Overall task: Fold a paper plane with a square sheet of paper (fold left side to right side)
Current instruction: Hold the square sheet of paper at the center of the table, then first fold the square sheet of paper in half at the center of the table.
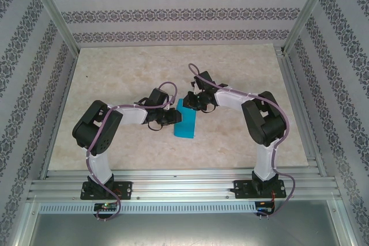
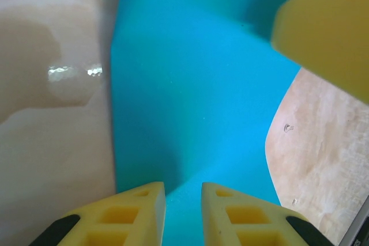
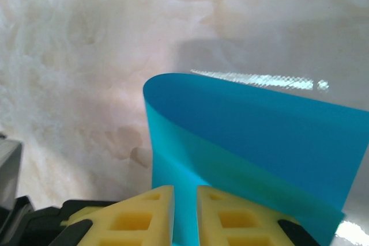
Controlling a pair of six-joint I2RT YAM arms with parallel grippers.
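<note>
Yellow fingers (image 2: 141,205) of my left gripper (image 2: 183,194) sat closest in the left wrist view. The jaws were narrow, with a slim gap and blue showing right through it. I saw the square sheet of paper (image 2: 190,102) run straight into that gap, so I logged the left gripper as pinched on the sheet's near edge. The sheet looked plain bright cyan-blue, smooth, with no print. It was bowed rather than flat, with a soft shaded valley running toward the fingers. One finger (image 2: 323,33) of my right gripper showed at the upper right of that view, over the sheet's far part.

Right wrist view: the right gripper (image 3: 185,194) was also narrow, its fingers (image 3: 144,211) closed on one edge of the sheet (image 3: 248,136). The paper rose from the jaws and curled over in a rounded loop, the top layer arching above the lower one, with no sharp crease that I could see. The pale tabletop (image 3: 86,56) lay beyond it.

Top view: the sheet (image 1: 187,122) read as a narrow blue strip near the middle of the marbled tabletop (image 1: 115,73), between the two arms. The left gripper (image 1: 172,117) met its left side and the right gripper (image 1: 193,101) met its far end. Whether the near edge lay flat on the tabletop I could not tell.
</note>
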